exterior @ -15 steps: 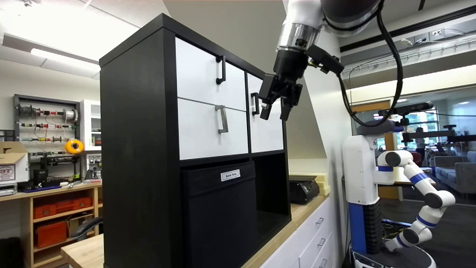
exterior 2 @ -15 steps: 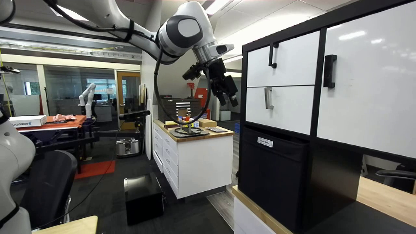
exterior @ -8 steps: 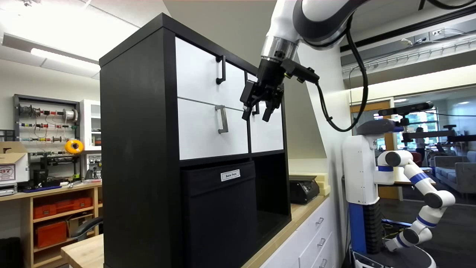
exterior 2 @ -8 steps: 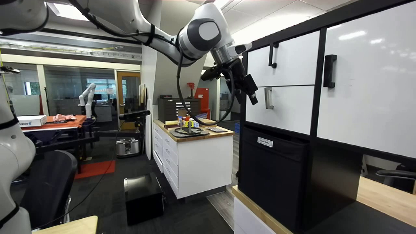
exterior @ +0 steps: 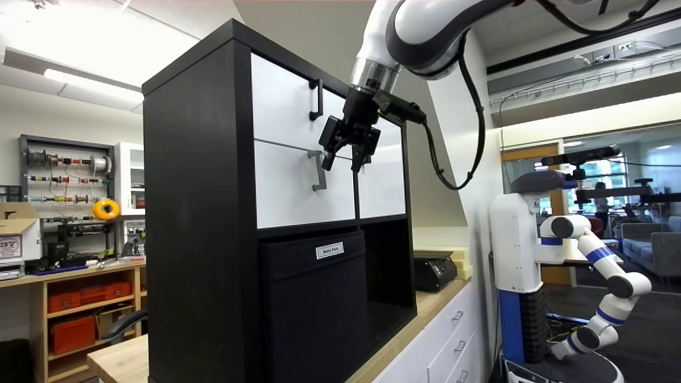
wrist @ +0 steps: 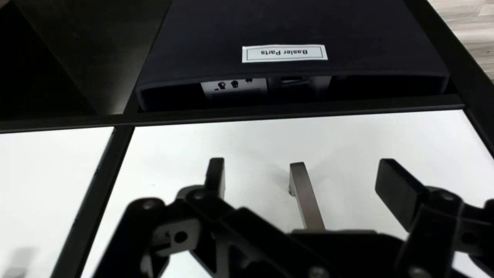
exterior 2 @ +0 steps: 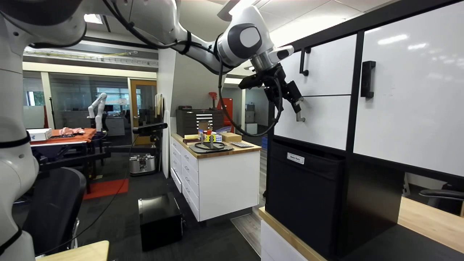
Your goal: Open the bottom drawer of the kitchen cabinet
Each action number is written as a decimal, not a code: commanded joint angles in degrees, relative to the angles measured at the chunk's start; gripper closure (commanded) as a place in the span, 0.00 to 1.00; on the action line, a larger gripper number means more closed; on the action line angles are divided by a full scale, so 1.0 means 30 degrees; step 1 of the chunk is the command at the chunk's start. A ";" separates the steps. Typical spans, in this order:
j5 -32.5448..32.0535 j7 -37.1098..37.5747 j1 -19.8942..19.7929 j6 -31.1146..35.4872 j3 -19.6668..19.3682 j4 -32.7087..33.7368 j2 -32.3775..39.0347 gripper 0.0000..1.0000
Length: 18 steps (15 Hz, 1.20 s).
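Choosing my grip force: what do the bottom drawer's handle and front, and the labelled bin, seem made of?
Handle: probably metal, satin grey, from its dull sheen.
Drawer front: likely painted or laminated board, smooth white without visible grain.
Bin: apparently matte black fabric, as its top edge bows.

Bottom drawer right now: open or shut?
Shut. In both exterior views the bottom drawer sits flush with the white front directly above it, and none of its sides show.

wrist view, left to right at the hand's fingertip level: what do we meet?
Neighbouring white front, black divider, one finger, silver handle of the bottom drawer, other finger.
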 commanded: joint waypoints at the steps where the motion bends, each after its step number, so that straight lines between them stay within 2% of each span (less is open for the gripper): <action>1: -0.0009 -0.0683 0.0518 -0.0159 -0.0365 0.2054 0.1420 0.00; 2: -0.0006 -0.0813 0.0562 -0.0090 -0.0396 0.2379 0.1679 0.00; 3: 0.0035 -0.1029 0.0571 0.0028 -0.0430 0.2696 0.1977 0.25; 4: 0.0024 -0.1182 0.0582 0.0096 -0.0474 0.2987 0.2178 0.26; 14: 0.0810 -0.2859 0.0481 0.0807 -0.0697 0.4052 0.3135 0.92; 16: 0.1065 -0.2910 0.0536 0.0795 -0.0636 0.3865 0.2966 0.97; 18: 0.1190 -0.3007 0.0539 0.0760 -0.0622 0.3603 0.2728 0.94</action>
